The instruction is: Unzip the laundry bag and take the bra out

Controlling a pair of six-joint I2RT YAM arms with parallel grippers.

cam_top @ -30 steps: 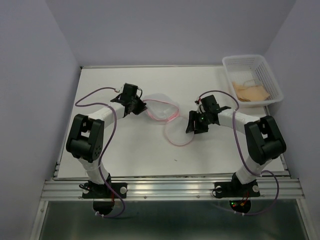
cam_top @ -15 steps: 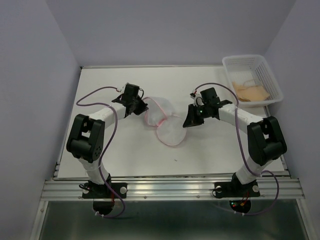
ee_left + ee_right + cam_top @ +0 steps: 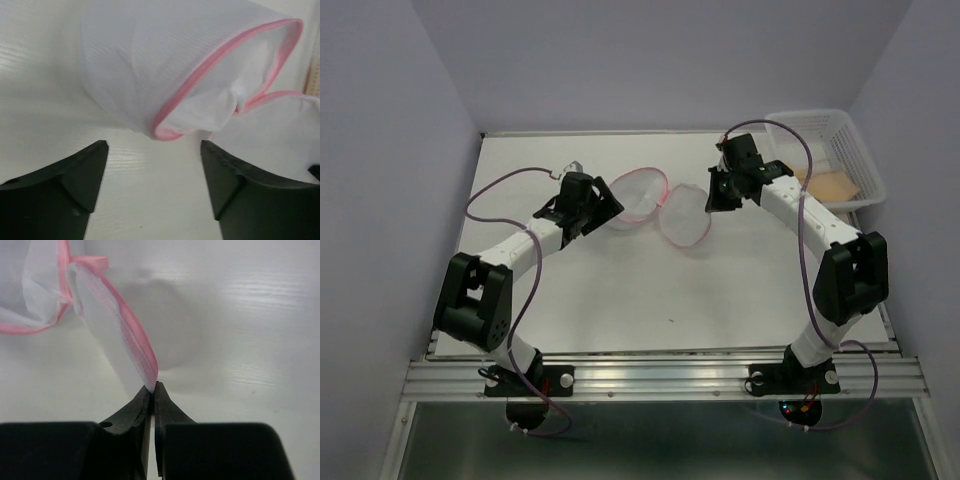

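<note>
The right arm has swung toward the far side of the table [image 3: 620, 290] and the two arms have traded roles: the left gripper [image 3: 154, 146], which was clamped on the laundry bag [image 3: 638, 195], has let go and now stands spread, while the right gripper [image 3: 152, 390], earlier released and clear of the mesh, has pinched onto the pink rim [image 3: 131, 340] and drawn that half of the pouch along with it. From the left wrist, the rounded half of the bag lies just ahead of the parted fingers, apart from both of them. From the right wrist, the other half stands on edge, rising straight from the clenched fingertips, with the rest of the mesh beyond and to their left. The zipper looks fully undone, the two halves gaping, and no fabric shows inside either one. A pale beige piece, most likely the bra [image 3: 836, 184], lies in the basket [image 3: 840, 125] behind and to the right of the right gripper, so the removal appears done and this looks like the closing handling of the empty bag. Next, the right arm would probably need to lower the raised half before releasing it, since light mesh may cling to the fingers.
</note>
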